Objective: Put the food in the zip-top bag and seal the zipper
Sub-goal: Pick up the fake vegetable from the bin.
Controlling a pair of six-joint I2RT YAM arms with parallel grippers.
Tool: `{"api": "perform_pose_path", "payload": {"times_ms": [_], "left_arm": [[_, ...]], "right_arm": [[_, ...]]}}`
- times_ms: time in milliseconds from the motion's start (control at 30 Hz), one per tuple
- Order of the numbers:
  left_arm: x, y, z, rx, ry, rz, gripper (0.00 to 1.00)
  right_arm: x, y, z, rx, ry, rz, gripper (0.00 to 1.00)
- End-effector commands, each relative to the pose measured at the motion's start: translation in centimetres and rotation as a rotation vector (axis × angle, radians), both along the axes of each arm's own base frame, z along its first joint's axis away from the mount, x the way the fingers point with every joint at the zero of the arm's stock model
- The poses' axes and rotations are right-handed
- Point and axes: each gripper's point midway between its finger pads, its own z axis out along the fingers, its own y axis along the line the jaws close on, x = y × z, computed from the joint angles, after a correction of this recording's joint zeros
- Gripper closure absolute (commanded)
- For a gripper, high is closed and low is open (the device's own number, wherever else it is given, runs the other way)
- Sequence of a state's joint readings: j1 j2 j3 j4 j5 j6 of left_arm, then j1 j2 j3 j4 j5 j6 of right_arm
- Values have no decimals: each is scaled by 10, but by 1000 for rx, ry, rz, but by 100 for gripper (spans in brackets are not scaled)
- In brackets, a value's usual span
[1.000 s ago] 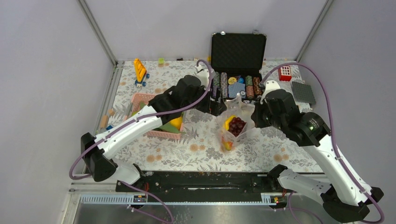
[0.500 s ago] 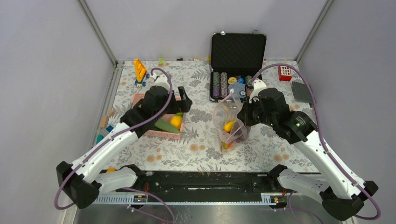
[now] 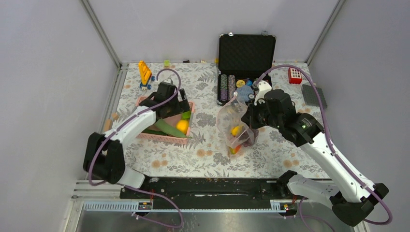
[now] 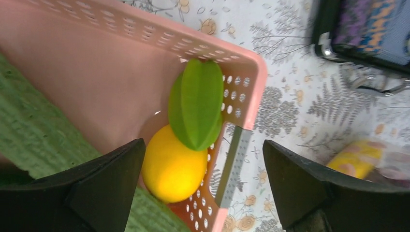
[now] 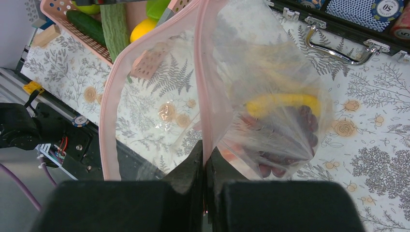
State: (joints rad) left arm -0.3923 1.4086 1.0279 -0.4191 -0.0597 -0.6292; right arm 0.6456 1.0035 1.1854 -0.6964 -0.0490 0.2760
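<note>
The left gripper point(image 4: 203, 147) hangs jaws wide over a corner of the pink latticed plastic basket point(image 4: 251, 87), round yellow citrus point(image 4: 171, 169) and green leafy piece point(image 4: 196, 104) crowding its rim; the right gripper point(image 5: 204, 154) pinches the pale-pink zipper strip point(image 5: 205, 87) of the clear soft zip-top bag point(image 5: 270, 67). Bag mouth gapes; dark purple grapes point(image 5: 290, 145) inside.

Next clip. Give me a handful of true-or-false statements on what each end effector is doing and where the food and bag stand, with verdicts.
1. The right end effector is shut on the zip-top bag at its mouth. True.
2. The left end effector grips the yellow citrus. False: it is open, with the citrus lying ungripped in the pink basket.
3. The grapes are inside the bag. True.
4. The zipper is sealed. False: its two pink strips stand apart and the mouth gapes.
5. The cucumber is in the bag. False: it lies in the basket.
</note>
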Motion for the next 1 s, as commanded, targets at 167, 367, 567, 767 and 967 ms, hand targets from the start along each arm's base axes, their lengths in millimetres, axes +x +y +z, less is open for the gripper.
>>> {"api": "perform_pose_path", "payload": {"times_ms": [167, 367, 567, 767, 967], "left_arm": [[-5, 31, -19, 72, 118, 179, 7], [-33, 81, -26, 167, 155, 424, 7], [-36, 101, -39, 147, 193, 532, 9], [-32, 113, -57, 141, 223, 597, 15], [-30, 122, -76, 121, 254, 660, 22]], "right_arm": [[2, 6, 5, 30, -26, 24, 100], [2, 5, 2, 19, -24, 26, 100], [2, 3, -1, 10, -23, 22, 100], [2, 1, -1, 6, -28, 15, 100], [2, 0, 0, 7, -36, 11, 100]]}}
